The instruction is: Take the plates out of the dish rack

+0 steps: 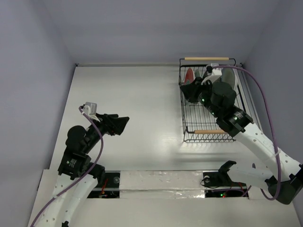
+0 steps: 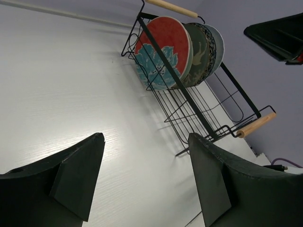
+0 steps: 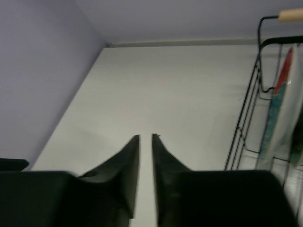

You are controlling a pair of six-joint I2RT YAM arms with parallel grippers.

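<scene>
- The four plates stand on edge, packed face to face at the far end of the dish rack [image 1: 208, 136]. In the left wrist view they sit upper centre.
- The red plate with teal flowers [image 2: 161, 52] is at the front. Behind it come the grey-brown plate [image 2: 199, 54], a plate with a dark ornamented rim [image 2: 211, 43] and a pale plate [image 2: 219, 47].
- The rack is black wire with a light wooden handle [image 2: 255, 124] at each end. It rests on the white bench [image 1: 137, 94], upper right in the top view.
- The right claw [image 3: 146, 138] hangs beside the rack's left wall, near the red plate. Its fingers are almost pressed together, with a thin slit between them, and they pinch nothing.
- The left claw [image 2: 144, 175] is spread wide and empty. It is low over the bench at lower left in the top view, well apart from the rack and facing it.
</scene>
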